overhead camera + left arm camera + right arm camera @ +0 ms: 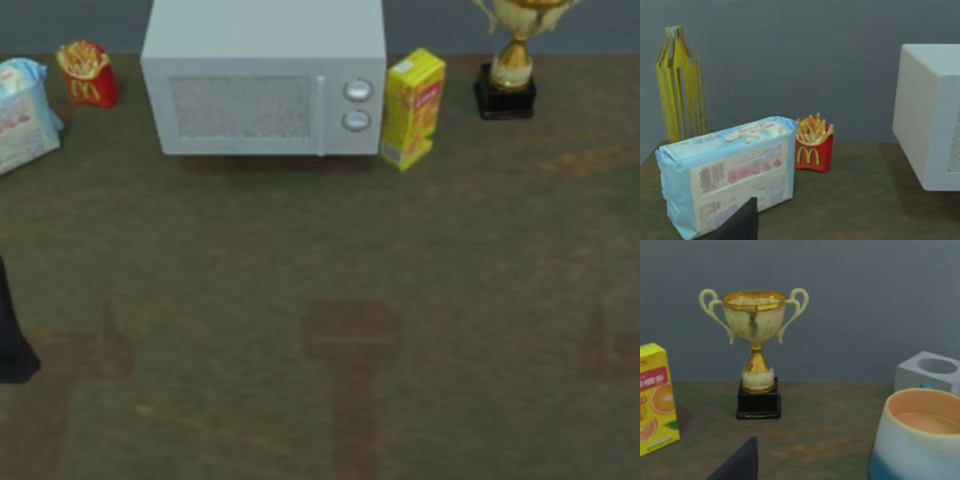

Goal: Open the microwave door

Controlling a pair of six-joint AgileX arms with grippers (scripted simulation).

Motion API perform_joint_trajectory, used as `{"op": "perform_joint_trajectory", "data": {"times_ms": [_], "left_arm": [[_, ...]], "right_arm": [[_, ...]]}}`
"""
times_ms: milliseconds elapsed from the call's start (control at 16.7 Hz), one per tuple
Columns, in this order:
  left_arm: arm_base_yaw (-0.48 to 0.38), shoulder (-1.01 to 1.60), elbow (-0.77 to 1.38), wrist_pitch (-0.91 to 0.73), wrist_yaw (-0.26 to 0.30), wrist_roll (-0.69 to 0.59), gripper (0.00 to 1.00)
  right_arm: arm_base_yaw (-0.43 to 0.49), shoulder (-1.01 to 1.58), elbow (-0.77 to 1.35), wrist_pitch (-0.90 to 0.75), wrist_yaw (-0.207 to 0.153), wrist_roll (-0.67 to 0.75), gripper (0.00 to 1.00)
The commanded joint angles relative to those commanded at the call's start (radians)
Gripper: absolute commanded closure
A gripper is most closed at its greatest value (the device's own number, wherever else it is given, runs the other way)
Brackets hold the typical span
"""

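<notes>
Microwave (264, 75), door (245, 105) closed. Fries carton (813, 149) is marked with golden "M". Left tool (12, 345) is seen at tabletop (320, 300) left edge; grip state cannot be told.

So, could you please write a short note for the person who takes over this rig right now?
Left tool: parked at the table's left edge, far from the work; I cannot tell open or shut.
Right tool: not in the top view; only a dark tip shows in its wrist view.
Large white boxy microwave stands at the back of the brown table, between a red carton of fries and a yellow juice carton.
Its white door with grey mesh window is shut; slim vertical handle untouched.
Done: nothing. Left: reach the handle and swing the door open.
</notes>
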Motion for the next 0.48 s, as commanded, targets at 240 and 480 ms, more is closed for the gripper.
{"op": "perform_joint_trajectory", "data": {"times_ms": [240, 480], "left_arm": [[-0.01, 0.03, 0.029, -0.021, -0.005, -0.007, 0.0], [-0.067, 0.214, 0.207, -0.139, -0.036, -0.052, 0.0]], "right_arm": [[0.0, 0.0, 0.0, 0.0, 0.0, 0.0, 0.0], [0.0, 0.0, 0.0, 0.0, 0.0, 0.0, 0.0]]}}
